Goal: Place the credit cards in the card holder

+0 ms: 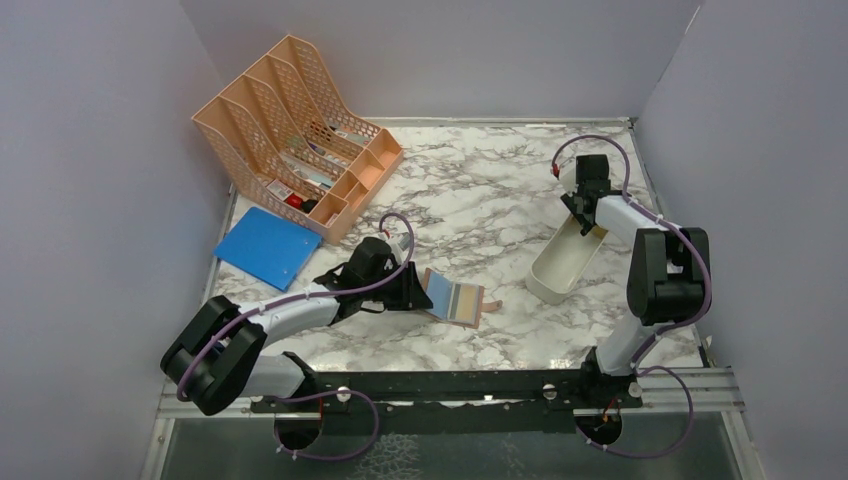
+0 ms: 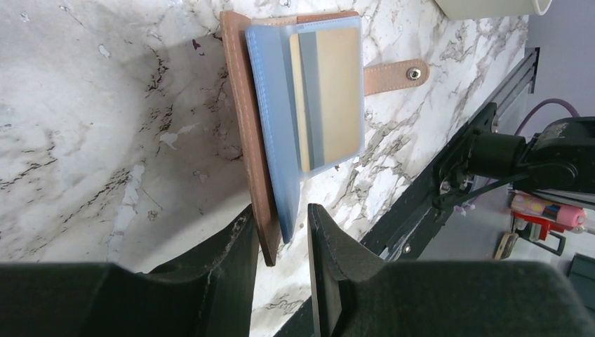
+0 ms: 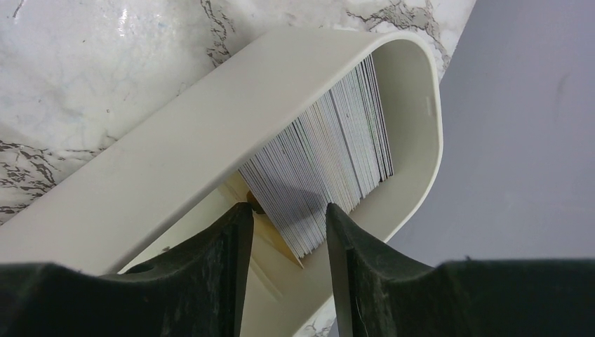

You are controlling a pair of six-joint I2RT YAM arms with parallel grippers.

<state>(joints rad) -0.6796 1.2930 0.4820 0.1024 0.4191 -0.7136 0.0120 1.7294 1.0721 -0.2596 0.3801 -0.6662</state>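
Near the desk's (image 1: 480, 190) front edge, wallet (image 1: 455, 298) lies open, cards (image 2: 337, 98) slotted, left claw (image 2: 279, 217) part open around its edge. Right claw's (image 3: 284, 210) spread around the card stack (image 3: 330, 140) in the tray (image 3: 175, 140).

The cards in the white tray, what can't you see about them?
- How many credit cards: edges too thin to count, right wrist view.
- Whether the jaws pinch one: the black fingers hide the stack's near end.
- Top view: the right gripper covers the cards in the tray.

Marble table (image 1: 480, 190) w/ wallet (image 1: 455, 298), tray (image 1: 560, 265), organiser (image 1: 290, 130), folder (image 1: 265, 247).
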